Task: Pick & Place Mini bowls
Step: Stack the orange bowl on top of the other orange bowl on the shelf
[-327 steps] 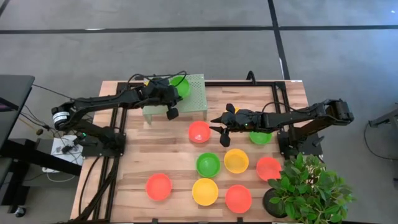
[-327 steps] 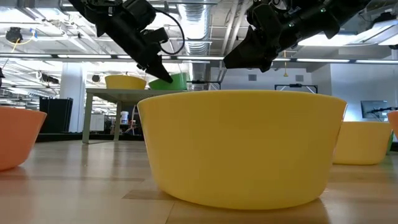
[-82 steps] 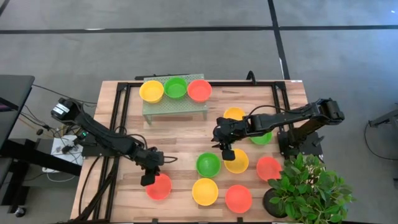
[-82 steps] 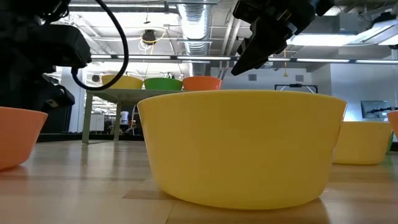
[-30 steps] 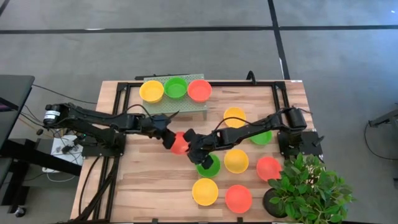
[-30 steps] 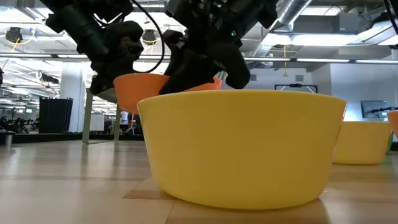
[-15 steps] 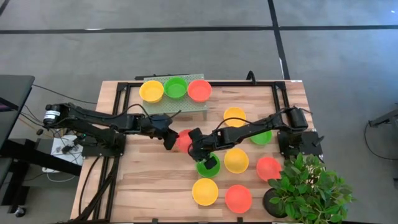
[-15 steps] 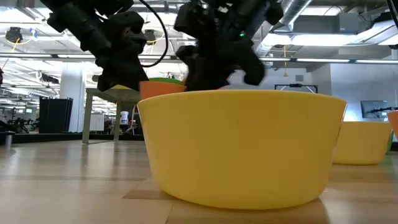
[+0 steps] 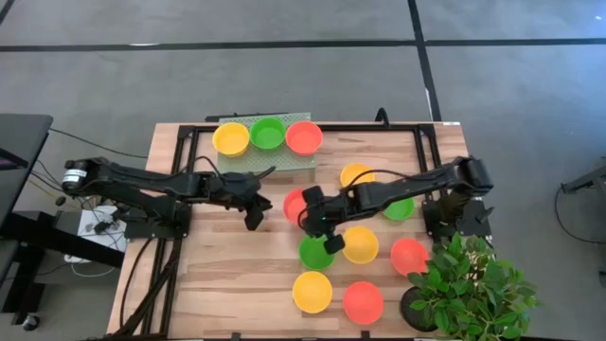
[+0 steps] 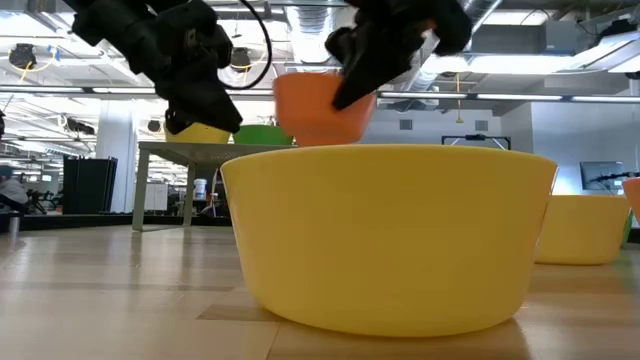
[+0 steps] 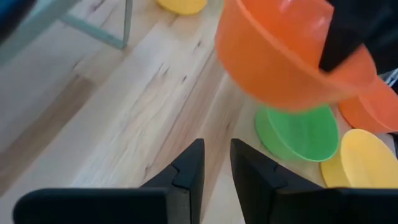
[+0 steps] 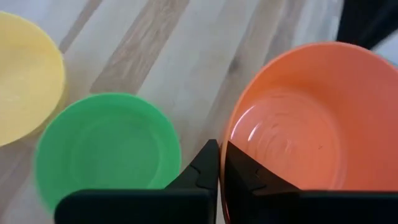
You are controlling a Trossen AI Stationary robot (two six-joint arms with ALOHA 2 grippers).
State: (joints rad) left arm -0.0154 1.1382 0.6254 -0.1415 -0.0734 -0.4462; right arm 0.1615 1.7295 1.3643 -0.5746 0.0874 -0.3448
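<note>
A red mini bowl (image 9: 294,203) hangs above the table's middle, with my right gripper (image 9: 311,212) shut on it. My left gripper (image 9: 254,210) stands open just to the bowl's left, touching nothing; in its wrist view the bowl (image 11: 273,56) floats ahead of the fingers. Below and beside the lifted bowl, a green bowl (image 9: 317,252) and a yellow bowl (image 9: 360,244) rest on the wood. A yellow (image 9: 231,138), a green (image 9: 268,133) and a red bowl (image 9: 303,137) stand on the green mesh rack (image 9: 270,163). My right gripper pinches the red bowl's rim (image 12: 227,144), one finger inside the bowl and one outside. The fingers come from the table's right side. The bowl is lifted clear of the table, slightly tilted, its opening up (image 10: 315,105).
More bowls lie on the table: yellow (image 9: 312,291), red (image 9: 363,301), red (image 9: 409,256), yellow (image 9: 357,174) and a green one (image 9: 398,210) partly under the right arm. A potted plant (image 9: 469,284) stands at the near right corner. Black frame rails (image 9: 185,152) border the table.
The red bowl has passed from my left gripper to my right. My left gripper has opened, let go and drawn back a little toward the table's left. My right gripper has shut on the rim and carried the bowl up and slightly toward the right.
</note>
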